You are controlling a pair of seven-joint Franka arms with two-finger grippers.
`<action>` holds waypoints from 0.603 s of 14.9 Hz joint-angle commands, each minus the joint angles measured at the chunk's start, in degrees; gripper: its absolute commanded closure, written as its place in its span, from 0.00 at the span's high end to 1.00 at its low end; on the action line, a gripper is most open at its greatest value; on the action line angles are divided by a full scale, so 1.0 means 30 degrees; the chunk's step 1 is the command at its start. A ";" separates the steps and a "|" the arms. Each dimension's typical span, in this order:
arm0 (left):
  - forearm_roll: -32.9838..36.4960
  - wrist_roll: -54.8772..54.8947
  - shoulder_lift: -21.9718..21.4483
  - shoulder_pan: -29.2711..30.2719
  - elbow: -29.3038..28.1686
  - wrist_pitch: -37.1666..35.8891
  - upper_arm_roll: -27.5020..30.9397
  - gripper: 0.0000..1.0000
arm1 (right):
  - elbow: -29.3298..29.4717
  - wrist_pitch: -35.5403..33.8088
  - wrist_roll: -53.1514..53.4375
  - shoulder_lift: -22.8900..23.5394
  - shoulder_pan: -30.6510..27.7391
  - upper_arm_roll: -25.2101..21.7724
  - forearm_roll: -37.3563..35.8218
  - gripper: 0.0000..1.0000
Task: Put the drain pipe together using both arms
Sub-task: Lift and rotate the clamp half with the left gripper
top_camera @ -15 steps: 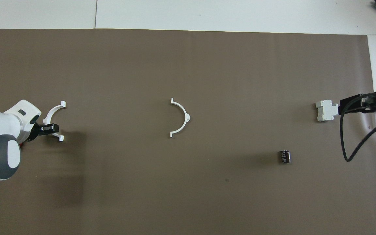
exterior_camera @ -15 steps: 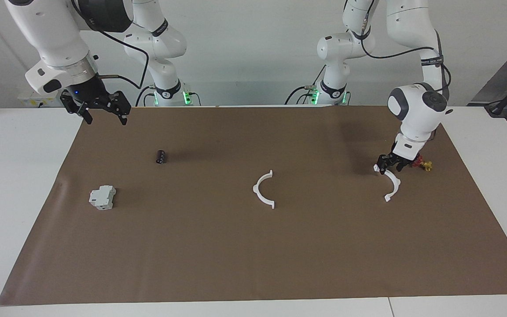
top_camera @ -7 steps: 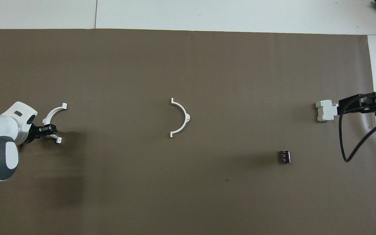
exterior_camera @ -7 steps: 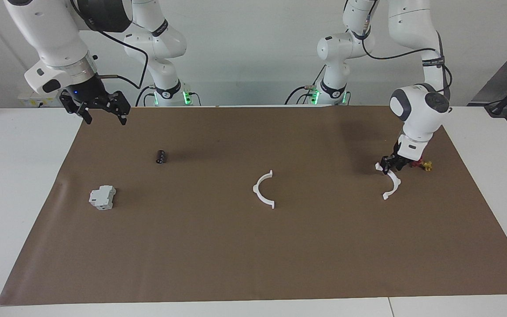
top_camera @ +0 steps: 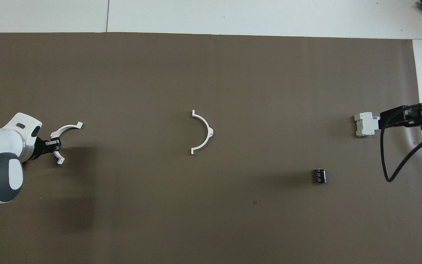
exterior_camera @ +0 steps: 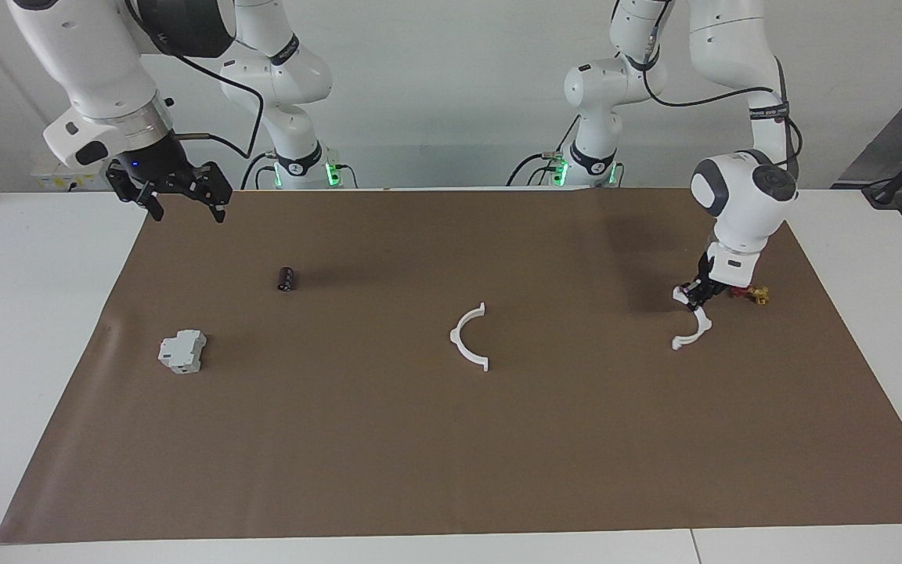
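The drain pipe lies as two thin white half-rings on the brown mat. One half-ring [exterior_camera: 467,338] [top_camera: 205,131] rests flat at the mat's middle, untouched. The other half-ring [exterior_camera: 692,327] [top_camera: 66,128] is at the left arm's end of the mat. My left gripper [exterior_camera: 699,295] [top_camera: 52,145] reaches steeply down and is shut on this ring's arc near its middle. Its free end points toward the mat's middle. My right gripper [exterior_camera: 183,207] [top_camera: 384,121] hangs open and high over the mat's edge at the right arm's end, holding nothing.
A grey-white boxy block [exterior_camera: 182,351] [top_camera: 365,124] and a small black cylinder [exterior_camera: 286,279] [top_camera: 319,175] lie toward the right arm's end. A small red-and-yellow valve piece [exterior_camera: 754,294] sits right beside the left gripper, toward the mat's edge.
My left gripper has closed on the half-ring. The ring turned in the grip, its free end swinging toward the mat's middle. The right arm has barely moved.
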 commanded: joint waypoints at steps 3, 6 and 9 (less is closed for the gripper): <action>0.0060 -0.0367 0.0007 -0.0334 0.0291 -0.0069 0.0006 0.00 | -0.0236 0.0305 -0.0210 -0.0180 -0.0115 0.0034 0.0074 1.00; 0.0031 -0.1996 -0.0286 -0.0685 0.1226 -0.1940 -0.0111 0.00 | -0.0236 0.0305 -0.0210 -0.0180 -0.0115 0.0034 0.0074 1.00; 0.0031 -0.6677 -0.0258 -0.1564 0.1317 -0.1888 -0.0199 0.00 | -0.0236 0.0305 -0.0210 -0.0209 -0.0115 0.0034 0.0074 1.00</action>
